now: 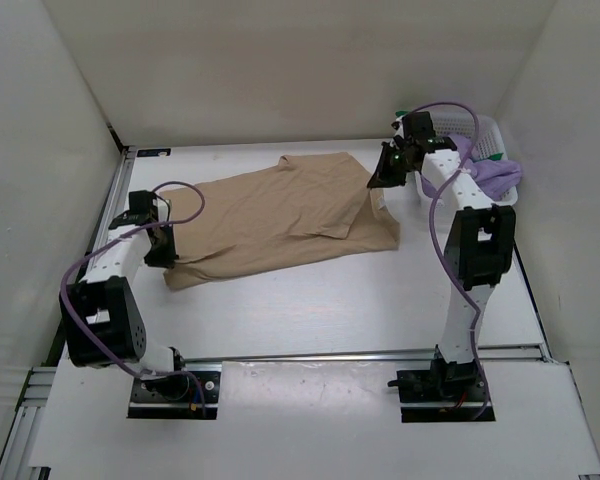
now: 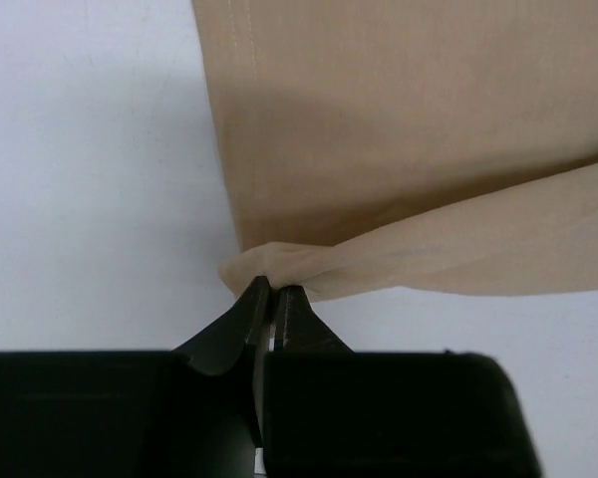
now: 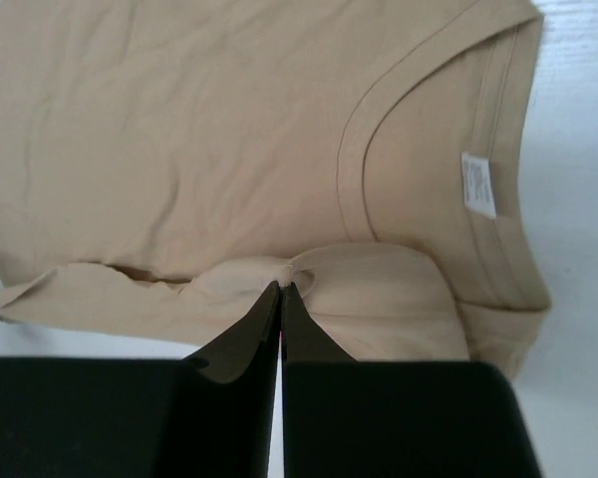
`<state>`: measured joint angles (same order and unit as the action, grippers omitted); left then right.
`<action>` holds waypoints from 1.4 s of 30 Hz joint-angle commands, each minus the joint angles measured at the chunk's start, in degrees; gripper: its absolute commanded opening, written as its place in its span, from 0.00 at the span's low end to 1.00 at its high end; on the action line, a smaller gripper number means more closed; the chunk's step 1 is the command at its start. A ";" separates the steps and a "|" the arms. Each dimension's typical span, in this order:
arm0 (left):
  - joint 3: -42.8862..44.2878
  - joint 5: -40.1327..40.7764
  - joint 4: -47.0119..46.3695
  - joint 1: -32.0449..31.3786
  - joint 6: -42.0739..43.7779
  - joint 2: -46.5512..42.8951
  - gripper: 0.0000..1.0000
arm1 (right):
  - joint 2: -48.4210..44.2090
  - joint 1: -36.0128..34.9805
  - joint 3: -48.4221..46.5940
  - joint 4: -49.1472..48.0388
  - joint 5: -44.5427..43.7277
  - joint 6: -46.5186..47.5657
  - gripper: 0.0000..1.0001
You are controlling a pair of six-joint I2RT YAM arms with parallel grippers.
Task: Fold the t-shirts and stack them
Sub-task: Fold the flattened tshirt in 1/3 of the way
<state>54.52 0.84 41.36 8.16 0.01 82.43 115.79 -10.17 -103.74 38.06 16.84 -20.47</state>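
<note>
Tan t-shirt (image 1: 280, 215) crosswise, collar (image 3: 349, 164) rightward

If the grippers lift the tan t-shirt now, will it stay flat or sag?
Probably it sags: the tan t-shirt bunches into soft folds where the left gripper pinches it, so it looks floppy. It seems thin and light, lying nearly flat on the table. The right gripper holds only a small fold, which might slip under a hard pull.

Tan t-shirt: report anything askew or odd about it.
The tan t-shirt lies skewed on the table, its right part folded over, and both ends are bunched where the left gripper and right gripper pinch them.
</note>
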 commanded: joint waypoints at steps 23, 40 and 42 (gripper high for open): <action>17.00 10.57 -3.57 4.22 -0.01 15.82 0.46 | 12.27 1.03 -20.52 0.34 -2.86 -6.43 0.22; 0.15 2.59 3.37 4.32 -0.01 5.80 0.66 | -10.58 0.42 15.29 6.85 -9.53 -5.90 0.71; 0.15 0.75 3.37 4.32 -0.01 6.59 0.67 | -10.58 0.42 18.04 6.33 -10.25 -5.37 0.71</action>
<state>54.46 5.87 44.31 12.67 0.03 89.38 105.45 -9.72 -89.93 42.54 9.80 -26.55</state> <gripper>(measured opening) 0.661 0.712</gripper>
